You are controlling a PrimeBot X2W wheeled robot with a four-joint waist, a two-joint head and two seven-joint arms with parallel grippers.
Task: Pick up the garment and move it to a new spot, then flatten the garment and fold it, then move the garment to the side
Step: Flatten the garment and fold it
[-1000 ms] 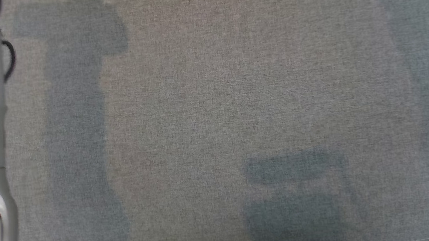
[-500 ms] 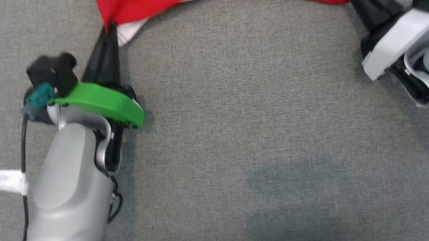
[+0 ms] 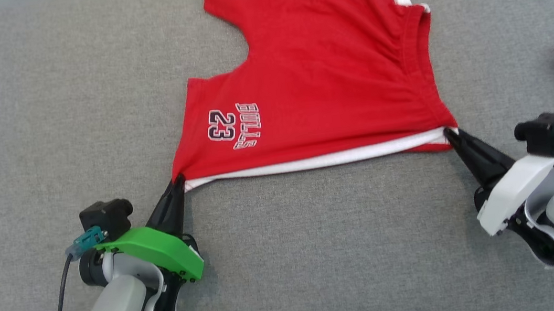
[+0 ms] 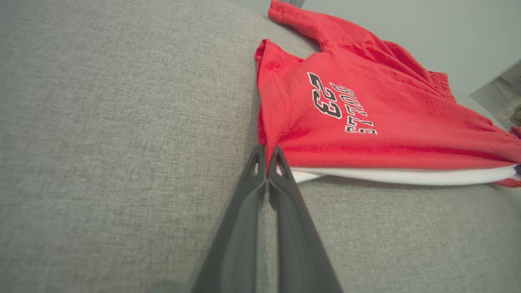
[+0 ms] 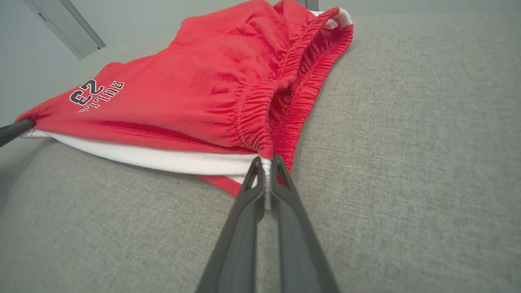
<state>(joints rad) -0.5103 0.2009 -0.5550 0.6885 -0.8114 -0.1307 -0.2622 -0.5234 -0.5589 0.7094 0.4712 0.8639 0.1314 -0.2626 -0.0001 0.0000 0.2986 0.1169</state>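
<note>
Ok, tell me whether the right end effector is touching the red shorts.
Touching. The right wrist view shows the right end effector clamped on the red shorts at the waistband corner.

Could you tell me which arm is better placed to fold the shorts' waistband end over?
Right, probably: right claw grips the shorts by the waistband corner; left claw pinches the leg-hem corner.

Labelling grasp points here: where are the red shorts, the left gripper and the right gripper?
red Bulls shorts [image 3: 321, 81], head view, plain red cloth right of the print.
left gripper [image 3: 178, 180], head view, fingertips shut on the hem corner.
right gripper [image 3: 449, 133], head view, fingertips shut on the waistband corner.
</note>
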